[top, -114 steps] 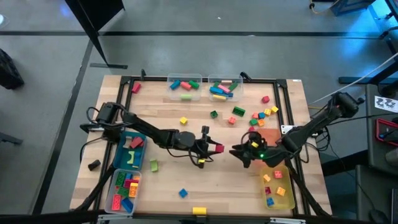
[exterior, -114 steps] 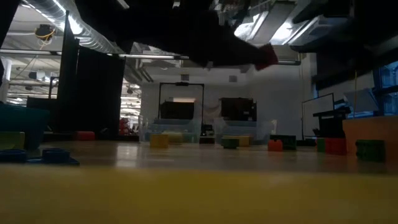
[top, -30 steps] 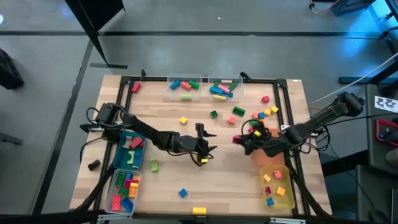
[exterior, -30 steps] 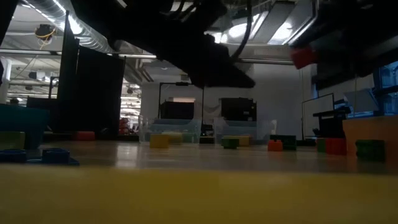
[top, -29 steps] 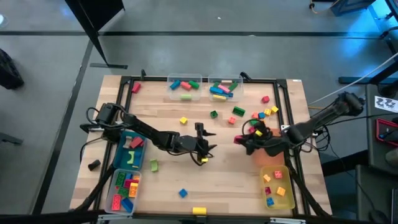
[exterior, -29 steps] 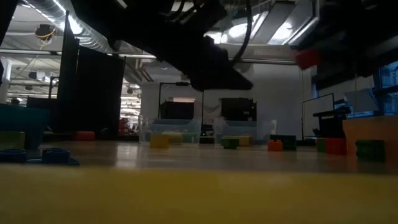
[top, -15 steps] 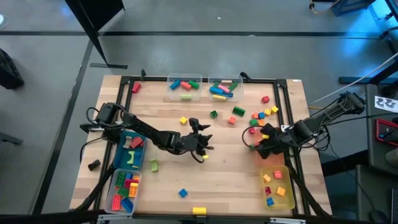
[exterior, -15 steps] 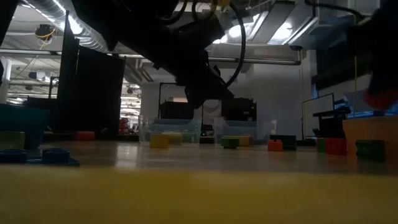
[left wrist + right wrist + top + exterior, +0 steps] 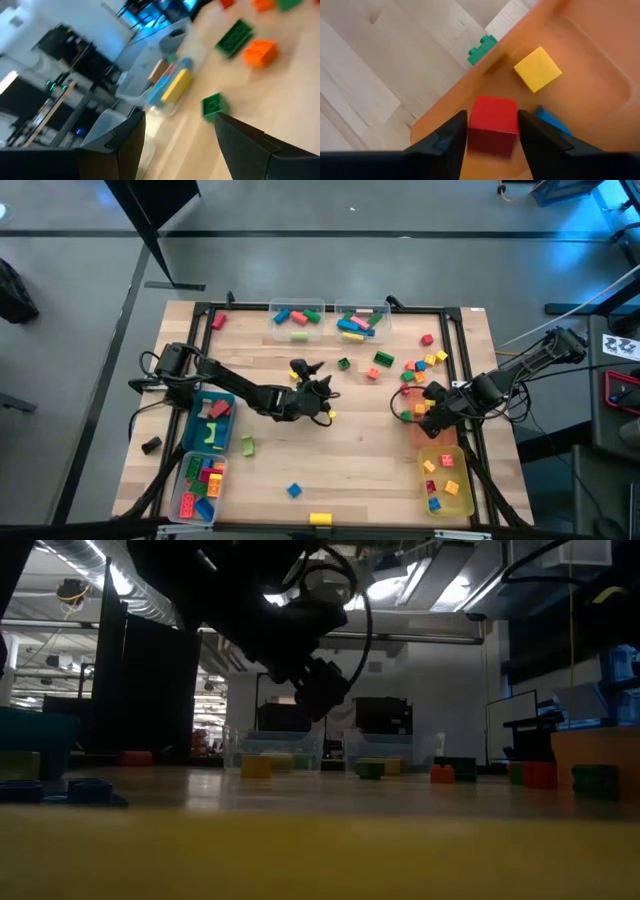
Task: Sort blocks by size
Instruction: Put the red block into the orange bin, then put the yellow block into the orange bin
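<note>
A red block [image 9: 493, 120] sat between the right gripper's [image 9: 492, 131] two fingers [image 9: 447, 137] above the orange bin [image 9: 580, 95]; whether the fingers still gripped it or had let it go could not be told. In the bin lay a yellow block [image 9: 537, 68] and a blue block [image 9: 550, 121], and a green block [image 9: 481, 49] lay on the table [image 9: 370, 450] just outside the bin's wall. From above, the right gripper [image 9: 428, 398] was over the orange bin near the table's right edge, with the yellow bin [image 9: 447, 480] beside it toward the front. More loose blocks [image 9: 425, 363] lay scattered on the wood near the back right. The left gripper [image 9: 312, 385] hung over the table's middle with its jaws spread wide and nothing between them. Past its fingers [image 9: 239, 145] a green block [image 9: 213, 106], an orange block [image 9: 260, 52] and a clear bin [image 9: 150, 82] with long blocks showed. At the left edge stood a blue bin [image 9: 208, 425].
</note>
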Robot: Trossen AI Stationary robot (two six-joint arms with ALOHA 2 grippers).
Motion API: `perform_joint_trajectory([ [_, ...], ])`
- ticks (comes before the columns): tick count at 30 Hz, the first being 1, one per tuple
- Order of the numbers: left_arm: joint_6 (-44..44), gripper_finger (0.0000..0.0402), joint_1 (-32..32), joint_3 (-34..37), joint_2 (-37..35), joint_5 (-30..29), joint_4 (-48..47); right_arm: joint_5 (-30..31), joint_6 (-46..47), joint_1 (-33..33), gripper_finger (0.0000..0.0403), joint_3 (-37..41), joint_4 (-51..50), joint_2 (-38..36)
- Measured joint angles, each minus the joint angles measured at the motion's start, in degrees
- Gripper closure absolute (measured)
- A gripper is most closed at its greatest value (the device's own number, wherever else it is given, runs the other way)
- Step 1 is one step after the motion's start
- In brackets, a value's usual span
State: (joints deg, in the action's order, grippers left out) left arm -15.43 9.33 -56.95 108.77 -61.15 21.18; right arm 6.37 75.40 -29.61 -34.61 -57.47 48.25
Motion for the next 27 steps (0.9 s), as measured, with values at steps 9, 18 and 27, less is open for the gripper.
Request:
perform_joint_trajectory([
  [9, 11.0, 0.0178, -4.1, 0.0, -0.4, -0.5, -16.3, 0.0, 1.1, 0.0, 0.0191, 0.0, -1.5, 0.0],
  [18, 19.5, 0.0178, -4.9, 0.4, -12.2, 7.4, -36.7, 0.0, 1.1, 0.0, 0.0187, 0.0, -1.0, 0.1],
  [27, 28.2, 0.0178, -10.5, 10.0, -26.1, 17.0, -45.8, 0.0, 1.1, 0.0, 0.0187, 0.0, -0.9, 0.1],
])
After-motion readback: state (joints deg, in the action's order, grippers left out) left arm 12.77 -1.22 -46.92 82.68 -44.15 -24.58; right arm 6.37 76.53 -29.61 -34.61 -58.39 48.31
